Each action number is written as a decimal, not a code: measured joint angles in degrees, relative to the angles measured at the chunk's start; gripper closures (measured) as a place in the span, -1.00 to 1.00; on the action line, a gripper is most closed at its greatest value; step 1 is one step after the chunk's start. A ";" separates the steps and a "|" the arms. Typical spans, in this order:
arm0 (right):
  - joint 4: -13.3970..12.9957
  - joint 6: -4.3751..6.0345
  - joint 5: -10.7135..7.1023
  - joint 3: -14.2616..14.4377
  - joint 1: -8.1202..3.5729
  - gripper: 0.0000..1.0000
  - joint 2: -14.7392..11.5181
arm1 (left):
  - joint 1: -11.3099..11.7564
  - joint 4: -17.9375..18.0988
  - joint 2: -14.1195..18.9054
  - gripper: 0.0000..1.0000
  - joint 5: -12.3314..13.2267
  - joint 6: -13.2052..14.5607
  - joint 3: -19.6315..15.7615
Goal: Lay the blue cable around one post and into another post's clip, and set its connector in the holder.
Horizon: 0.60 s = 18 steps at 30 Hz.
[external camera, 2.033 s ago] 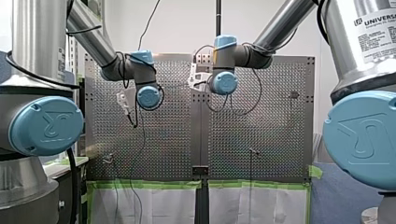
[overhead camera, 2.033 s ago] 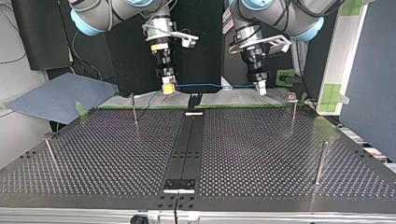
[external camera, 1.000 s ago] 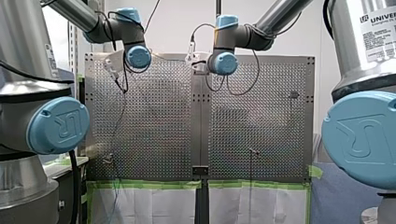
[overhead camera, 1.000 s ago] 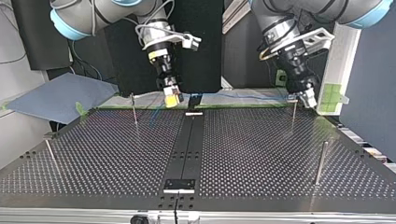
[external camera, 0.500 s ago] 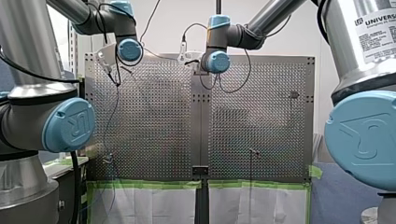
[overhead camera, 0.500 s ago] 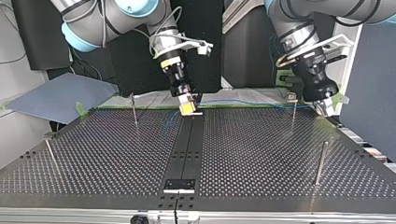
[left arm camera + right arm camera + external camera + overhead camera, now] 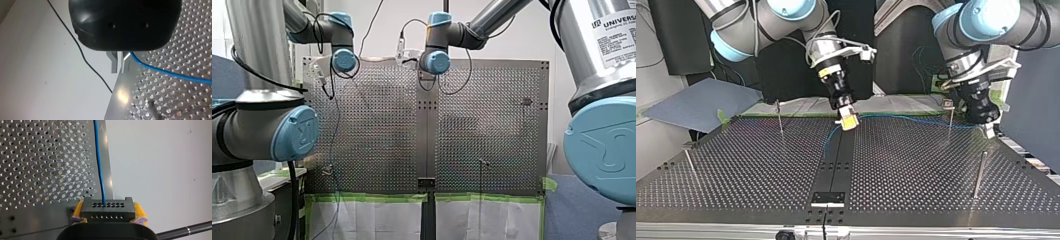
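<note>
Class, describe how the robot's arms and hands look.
My left arm and my right arm are silver tubes with light-blue joint caps; the right bears a white printed label. Black cables loop at the wrists. My left hand is black with metal fingers; my right hand has yellow pads.

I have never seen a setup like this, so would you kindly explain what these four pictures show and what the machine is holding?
These are two robot arms over a perforated table with thin upright posts. One camera looks from behind the arms, one faces them across the table, and one sits on each wrist. My right gripper, with yellow pads, clamps a black connector. A blue cable runs from it to my left gripper, whose metal fingers pinch it.
</note>
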 joint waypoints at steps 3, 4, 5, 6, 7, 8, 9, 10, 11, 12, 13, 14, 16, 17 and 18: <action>-0.03 0.03 -0.07 -0.70 0.17 1.00 0.16 | 1.33 -0.03 -0.77 0.75 1.33 -0.35 0.89; -0.04 0.04 -0.07 -0.90 0.21 1.00 0.20 | 1.87 -0.04 -1.19 0.75 1.87 -0.46 1.34; -0.07 0.06 -0.08 -1.09 0.23 1.00 0.23 | 2.30 -0.04 -1.55 0.75 2.29 -0.56 1.73; -0.08 0.07 -0.09 -1.31 0.25 1.00 0.28 | 2.75 -0.04 -1.89 0.75 2.75 -0.68 2.16; -0.09 0.08 -0.09 -1.44 0.25 1.00 0.33 | 3.36 -0.06 -2.21 0.75 3.36 -0.85 2.73; -0.09 0.10 -0.10 -1.57 0.26 1.00 0.39 | 3.81 -0.06 -2.31 0.75 3.81 -0.95 3.17; -0.09 0.10 -0.10 -1.73 0.26 1.00 0.50 | 4.25 -0.06 -2.34 0.75 4.25 -1.04 3.61; -0.09 0.11 -0.11 -1.87 0.26 1.00 0.63 | 4.85 -0.07 -2.33 0.75 4.85 -1.16 4.21; -0.07 0.11 -0.11 -2.01 0.27 1.00 0.77 | 5.32 -0.10 -2.32 0.75 5.33 -1.24 4.67; -0.02 0.11 -0.11 -2.23 0.28 1.00 1.00 | 5.81 -0.13 -2.31 0.75 5.80 -1.34 5.15; 0.08 0.06 -0.11 -2.43 0.33 1.00 1.20 | 6.47 -0.19 -2.31 0.75 6.48 -1.50 5.83; 0.20 -0.01 -0.11 -2.70 0.41 1.00 1.47 | 7.00 -0.26 -2.31 0.75 7.00 -1.66 6.34; 0.44 -0.17 -0.09 -3.41 0.58 1.00 2.08 | 8.25 -0.46 -2.30 0.75 8.09 -2.01 7.37; 0.50 -0.22 -0.06 -3.66 0.66 1.00 2.27 | 8.73 -0.53 -2.31 0.75 8.42 -2.12 7.68; 0.57 -0.26 -0.02 -3.96 0.74 1.00 2.46 | 9.20 -0.58 -2.31 0.75 8.68 -2.21 7.91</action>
